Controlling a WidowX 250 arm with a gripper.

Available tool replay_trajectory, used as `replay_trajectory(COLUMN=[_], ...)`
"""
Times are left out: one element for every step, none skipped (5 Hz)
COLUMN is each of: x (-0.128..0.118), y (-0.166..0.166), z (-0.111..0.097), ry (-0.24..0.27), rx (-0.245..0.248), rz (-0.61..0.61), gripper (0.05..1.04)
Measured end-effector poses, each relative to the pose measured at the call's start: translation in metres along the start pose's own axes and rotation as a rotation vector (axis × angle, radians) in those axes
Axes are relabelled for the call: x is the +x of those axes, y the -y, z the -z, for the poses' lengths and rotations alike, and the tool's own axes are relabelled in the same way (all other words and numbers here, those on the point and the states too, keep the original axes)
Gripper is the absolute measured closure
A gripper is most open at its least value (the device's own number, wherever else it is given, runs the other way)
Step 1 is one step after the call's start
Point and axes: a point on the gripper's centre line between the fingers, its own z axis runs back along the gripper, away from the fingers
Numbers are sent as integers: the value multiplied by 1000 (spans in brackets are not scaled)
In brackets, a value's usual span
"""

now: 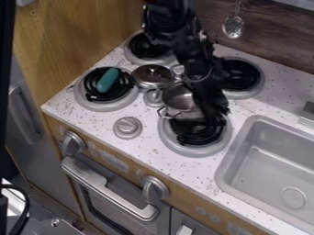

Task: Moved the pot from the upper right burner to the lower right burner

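Can see the silver pot (178,97) at mid-frame, over the upper left edge of the lower right burner (195,150), with wire handle (162,112) toward the lower left. Find the black arm (187,46) down from the top edge, end effector (211,112) just right of the pot, perhaps touching. Cannot tell wide from narrow, nor any hold on the pot; dark against dark coils. Note round shiny lid (146,79) just right of the lower left burner (93,105), teal object (107,80) on that burner's coils. Add slotted spoon (233,27) at upper right, sink (228,158) at right in the counter (184,166).
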Motion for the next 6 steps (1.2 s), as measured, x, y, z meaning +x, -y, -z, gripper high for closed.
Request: replay_trajectory(x=[-7,-15,-22,-27,-32,-39], y=[8,12,23,33,42,46], z=[3,5,4,3,5,5], ry=[-16,-34,-40,-45,-60,-107], rx=[12,14,10,-5,-17,-21], rz=[-3,-1,7,-4,3,-23], gripper=[1023,1023,1023,1019,976,797])
